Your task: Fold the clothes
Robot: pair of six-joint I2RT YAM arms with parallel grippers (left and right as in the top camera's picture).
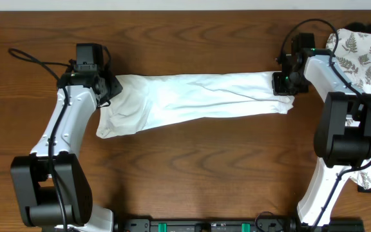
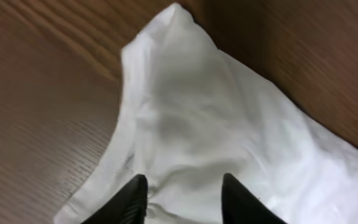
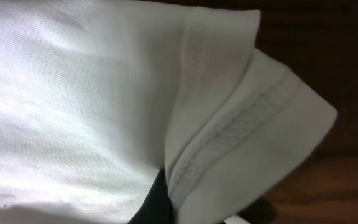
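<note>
Wooden worktop [image 1: 192, 161], dark grain. My left gripper [image 2: 185, 190] sits at the left end of the T-shirt [image 1: 198, 96], fingertips narrowly apart above the cloth, with nothing between; it isn't pinching. Garment lies stretched across the middle. My right gripper [image 1: 283, 85] is clamped on the right hem. Fern-print cloth [image 1: 366, 51] lies far right.

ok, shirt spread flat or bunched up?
Bunched: the T-shirt runs as a narrow, wrinkled band between the left gripper and right gripper.
</note>
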